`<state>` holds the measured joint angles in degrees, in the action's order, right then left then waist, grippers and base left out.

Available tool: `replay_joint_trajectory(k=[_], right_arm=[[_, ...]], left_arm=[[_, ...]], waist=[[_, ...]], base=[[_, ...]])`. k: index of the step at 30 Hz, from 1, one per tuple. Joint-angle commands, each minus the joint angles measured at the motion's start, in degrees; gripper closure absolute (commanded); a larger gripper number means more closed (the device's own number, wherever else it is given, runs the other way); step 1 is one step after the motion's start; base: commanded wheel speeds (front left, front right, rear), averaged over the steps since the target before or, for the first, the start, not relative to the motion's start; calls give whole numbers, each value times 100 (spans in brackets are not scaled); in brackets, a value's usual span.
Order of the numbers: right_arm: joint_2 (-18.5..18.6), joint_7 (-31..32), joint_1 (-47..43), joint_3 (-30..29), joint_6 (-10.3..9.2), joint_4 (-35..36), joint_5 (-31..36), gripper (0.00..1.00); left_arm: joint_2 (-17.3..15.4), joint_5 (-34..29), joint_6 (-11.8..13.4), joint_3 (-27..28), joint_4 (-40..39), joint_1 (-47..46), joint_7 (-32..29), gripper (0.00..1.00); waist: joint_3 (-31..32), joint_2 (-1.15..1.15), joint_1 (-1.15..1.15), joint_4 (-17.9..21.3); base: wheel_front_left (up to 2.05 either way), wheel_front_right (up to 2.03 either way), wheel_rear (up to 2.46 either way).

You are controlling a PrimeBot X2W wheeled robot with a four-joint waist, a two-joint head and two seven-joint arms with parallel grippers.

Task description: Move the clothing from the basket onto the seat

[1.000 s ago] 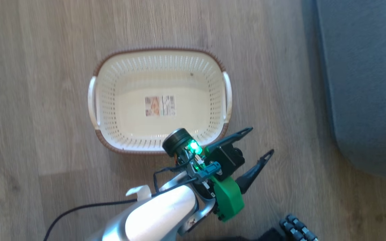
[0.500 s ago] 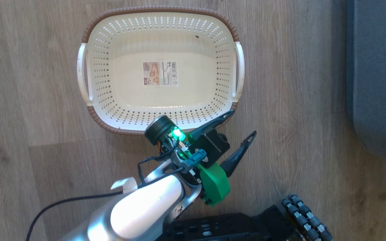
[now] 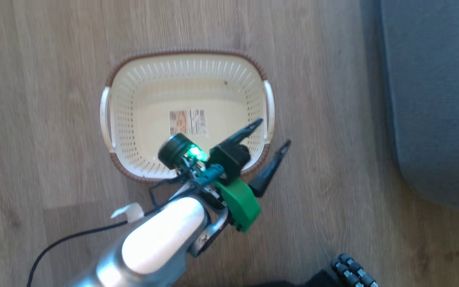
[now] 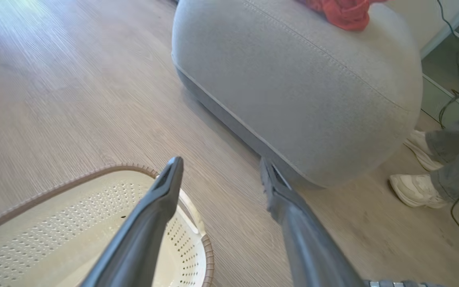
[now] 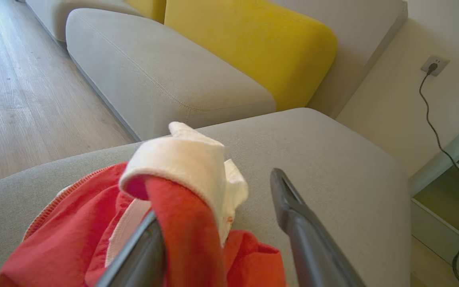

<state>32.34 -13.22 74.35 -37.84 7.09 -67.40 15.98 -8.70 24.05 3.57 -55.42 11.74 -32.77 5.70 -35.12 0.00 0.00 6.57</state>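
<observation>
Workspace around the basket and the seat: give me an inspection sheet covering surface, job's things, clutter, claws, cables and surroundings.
Surface: wood-plank floor; the basket stands on it.
Job's things: basket holds no clothing, just its label sticker; red clothing with a white piece lies on the seat.
Clutter: nothing seen.
Claws: left claw open, holding nothing, over the basket's near right rim; right claw open above the seat, cloth draped over one finger.
Cables: black cable along the left arm; cord from a wall socket.
Surroundings: yellow cushion; a person's feet in white shoes beside the seat.
</observation>
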Motion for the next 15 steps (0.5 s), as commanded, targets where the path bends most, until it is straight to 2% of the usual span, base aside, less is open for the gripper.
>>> replay_joint_trajectory(k=[1,5,8,14,15], right_arm=[[103,-47,-200,130,40,168,36,0],[-71,-117,-528,483,40,73,-160,0],[-327,-164,-945,962,40,154,-536,0],[-824,-175,-1993,1814,40,1144,-1412,0],[-824,-175,-1993,1814,40,1144,-1412,0]], left_arm=[[-9,99,45,230,-128,125,94,0],[-112,309,154,492,-29,285,287,0],[-224,514,289,762,39,482,471,0],[-294,765,430,1066,82,775,681,0],[-294,765,430,1066,82,775,681,0]], waist=[[404,0,0,114],[819,0,0,165],[1226,0,0,89],[1822,0,0,-286],[1822,0,0,-286]], base=[[0,0,0],[0,0,0],[0,0,0],[0,0,0],[0,0,0]])
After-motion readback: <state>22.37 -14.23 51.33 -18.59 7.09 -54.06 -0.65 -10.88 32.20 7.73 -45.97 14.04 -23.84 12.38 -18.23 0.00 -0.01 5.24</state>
